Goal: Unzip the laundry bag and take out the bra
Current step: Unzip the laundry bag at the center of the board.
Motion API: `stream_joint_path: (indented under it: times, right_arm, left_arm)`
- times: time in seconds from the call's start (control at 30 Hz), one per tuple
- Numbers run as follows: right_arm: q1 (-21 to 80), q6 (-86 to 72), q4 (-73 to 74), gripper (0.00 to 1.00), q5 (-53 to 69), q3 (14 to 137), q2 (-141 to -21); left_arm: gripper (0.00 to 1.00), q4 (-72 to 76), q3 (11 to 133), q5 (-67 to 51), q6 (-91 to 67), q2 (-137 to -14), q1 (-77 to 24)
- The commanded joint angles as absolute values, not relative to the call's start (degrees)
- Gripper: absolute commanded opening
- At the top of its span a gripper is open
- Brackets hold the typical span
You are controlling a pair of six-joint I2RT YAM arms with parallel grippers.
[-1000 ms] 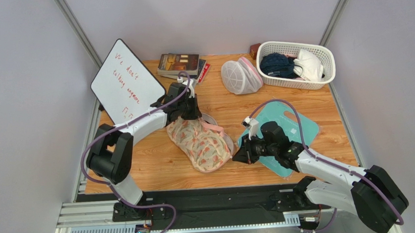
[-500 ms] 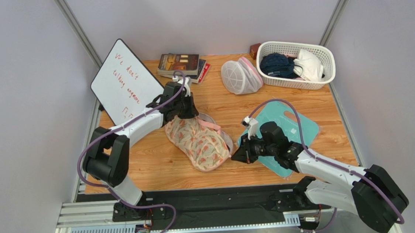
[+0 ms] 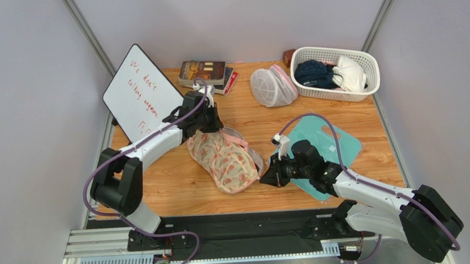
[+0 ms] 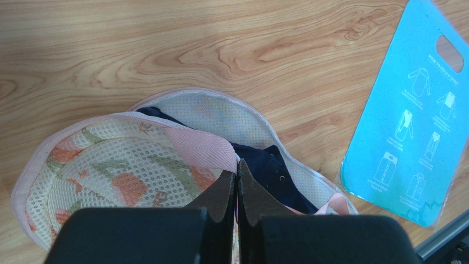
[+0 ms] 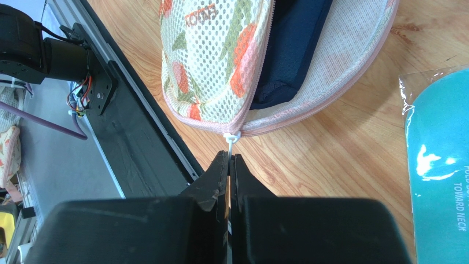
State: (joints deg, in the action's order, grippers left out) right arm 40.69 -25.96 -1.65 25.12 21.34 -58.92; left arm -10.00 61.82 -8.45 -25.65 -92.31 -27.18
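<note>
The floral laundry bag lies mid-table, its zip partly open. A dark navy bra shows inside it, and also in the right wrist view. My left gripper is shut on the bag's pink loop strap at the bag's far end and holds that end up. My right gripper is shut on the white zipper pull at the bag's near right edge.
A teal folding board lies under my right arm. A white mesh dome bag and a white basket of clothes stand at the back right. A whiteboard and books are at the back left. The black rail runs along the table's near edge.
My right gripper has stayed almost still with the zipper pull. My left gripper has shifted slightly back with the strap.
</note>
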Motion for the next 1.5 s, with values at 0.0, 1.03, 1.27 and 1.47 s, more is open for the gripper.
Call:
stream_joint_path:
  times: [0.0,1.03,1.27,1.47]
  right_arm:
    - [42.0,-27.9,-1.1,0.00,26.0,19.8,-59.0]
    - [42.0,-30.8,-2.9,0.00,18.3,24.8,-65.6]
    - [40.2,-28.7,-1.1,0.00,16.7,28.9,-69.3]
    - [35.1,-26.6,-0.7,0.00,18.5,31.5,-72.6]
  left_arm:
    - [0.00,-5.8,65.6,-5.6,-24.2,-92.5,-25.5]
    - [0.76,-6.4,46.3,-13.4,-28.2,-86.2,-34.1]
    - [0.76,-6.4,45.4,-10.2,-25.4,-82.6,-34.7]
    - [0.76,-5.4,40.2,-11.1,-27.2,-80.8,-35.8]
